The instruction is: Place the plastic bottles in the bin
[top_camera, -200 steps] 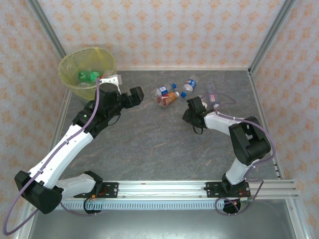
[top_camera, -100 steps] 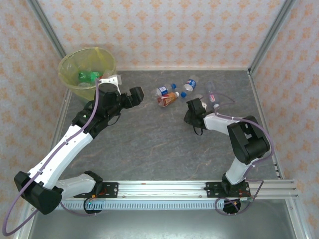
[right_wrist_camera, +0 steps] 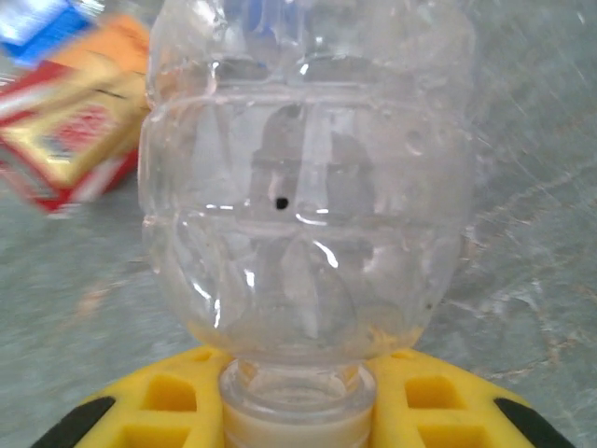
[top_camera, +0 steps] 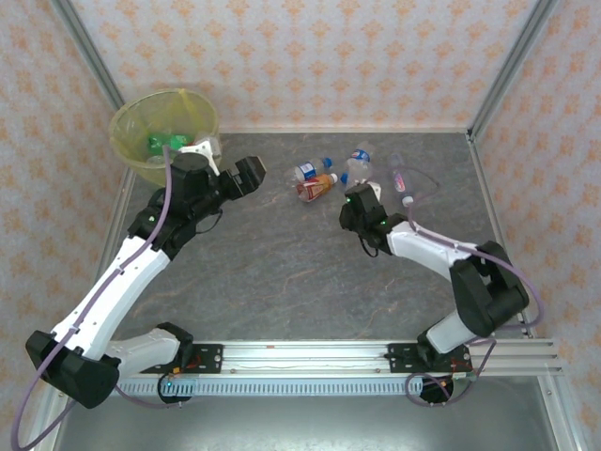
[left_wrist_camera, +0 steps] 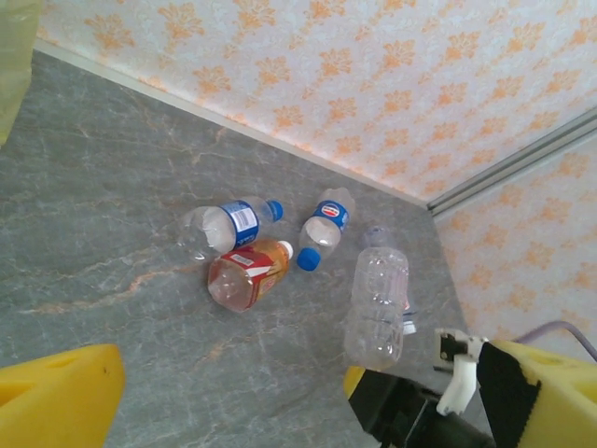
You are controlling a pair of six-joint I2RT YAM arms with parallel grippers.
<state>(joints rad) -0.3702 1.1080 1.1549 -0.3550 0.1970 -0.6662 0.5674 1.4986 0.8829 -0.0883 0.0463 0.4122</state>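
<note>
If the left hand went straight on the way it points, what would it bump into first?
Probably the orange-labelled bottle, roughly ahead of the left hand; the blue-labelled bottle beside it is close, so I can't be sure.

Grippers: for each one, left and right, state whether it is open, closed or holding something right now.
Left gripper: open, holding nothing.
Right gripper: closed on the neck of a clear bottle.

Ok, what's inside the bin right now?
At least one green bottle lies inside the bin, seen through its open top. The yellow liner blurs whatever sits deeper, and the left arm covers the bin's near right side, so a full count isn't possible.
</note>
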